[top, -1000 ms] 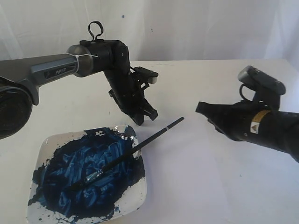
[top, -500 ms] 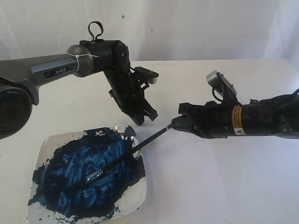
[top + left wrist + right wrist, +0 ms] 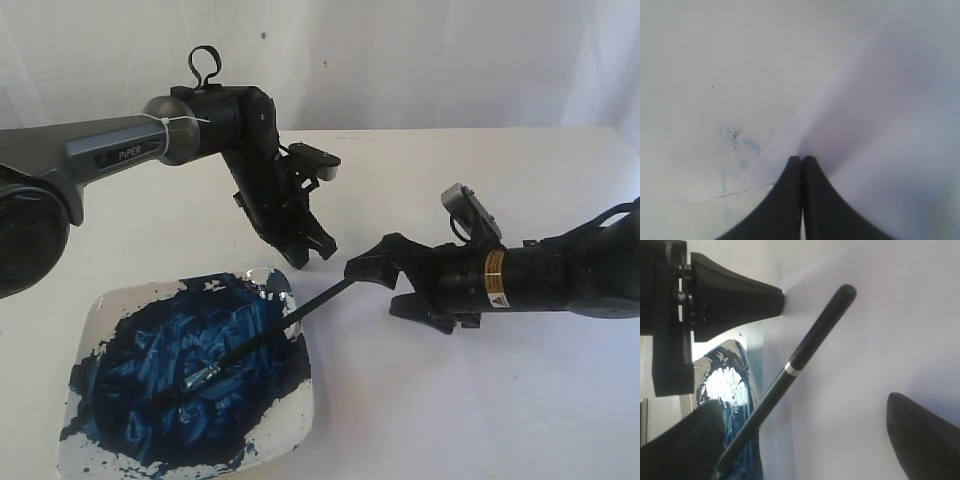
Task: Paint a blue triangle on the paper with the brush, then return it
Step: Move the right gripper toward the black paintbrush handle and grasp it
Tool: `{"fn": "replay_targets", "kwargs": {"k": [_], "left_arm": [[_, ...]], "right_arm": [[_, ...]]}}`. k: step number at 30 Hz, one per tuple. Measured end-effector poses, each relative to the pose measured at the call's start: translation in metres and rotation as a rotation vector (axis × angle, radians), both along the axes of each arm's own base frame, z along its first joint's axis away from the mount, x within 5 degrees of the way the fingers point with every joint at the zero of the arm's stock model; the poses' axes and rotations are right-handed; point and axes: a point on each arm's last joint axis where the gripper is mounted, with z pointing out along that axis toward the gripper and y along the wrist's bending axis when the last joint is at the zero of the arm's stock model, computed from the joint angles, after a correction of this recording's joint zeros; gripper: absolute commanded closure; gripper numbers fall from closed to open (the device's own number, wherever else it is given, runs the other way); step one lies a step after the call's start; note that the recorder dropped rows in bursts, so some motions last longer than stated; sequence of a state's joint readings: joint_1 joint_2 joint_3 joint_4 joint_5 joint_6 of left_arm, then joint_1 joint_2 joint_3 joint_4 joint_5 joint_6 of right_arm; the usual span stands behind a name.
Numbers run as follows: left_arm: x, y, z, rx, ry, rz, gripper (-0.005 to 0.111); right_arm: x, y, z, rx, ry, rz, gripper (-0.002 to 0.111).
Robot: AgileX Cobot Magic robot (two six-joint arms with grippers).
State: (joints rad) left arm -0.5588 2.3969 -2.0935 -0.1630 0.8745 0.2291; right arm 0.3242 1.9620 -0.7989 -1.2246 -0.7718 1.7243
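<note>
The brush (image 3: 270,333) lies slanted, its blue-stained bristles in the paint and its black handle leaning over the plate's rim towards the right. My right gripper (image 3: 371,291) is open, with the handle's end (image 3: 790,367) between its fingers, nearer one finger and not gripped. My left gripper (image 3: 312,250) is shut and empty, its tips (image 3: 802,159) just above the edge of the white paper (image 3: 890,100). The paper (image 3: 450,400) spreads under the right arm and is blank where it shows. No blue triangle is in view.
A square white plate (image 3: 98,310) smeared with dark blue paint sits at the front left, beside the paper's edge. Faint blue smudges (image 3: 735,135) mark the tabletop near the left gripper. White curtains hang behind the table.
My right gripper has travelled left from the right side to the brush handle's end and opened its fingers around it. The left arm and the brush have not moved.
</note>
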Motion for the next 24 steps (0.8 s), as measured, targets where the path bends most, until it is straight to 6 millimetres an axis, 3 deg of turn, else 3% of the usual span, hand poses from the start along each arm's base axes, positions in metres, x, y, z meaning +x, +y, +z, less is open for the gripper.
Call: {"fn": "replay_targets", "kwargs": {"k": [5, 13, 24], "left_arm": [[0.0, 0.0, 0.0, 0.0, 0.0, 0.0, 0.107], [0.0, 0.0, 0.0, 0.0, 0.0, -0.001, 0.107], [0.0, 0.0, 0.0, 0.0, -0.001, -0.003, 0.107]], "right_arm": [[0.002, 0.001, 0.003, 0.035, -0.004, -0.023, 0.036], [0.006, 0.007, -0.009, 0.104, 0.011, 0.002, 0.037], [0.009, 0.012, -0.017, 0.135, -0.047, 0.071, 0.046]]}}
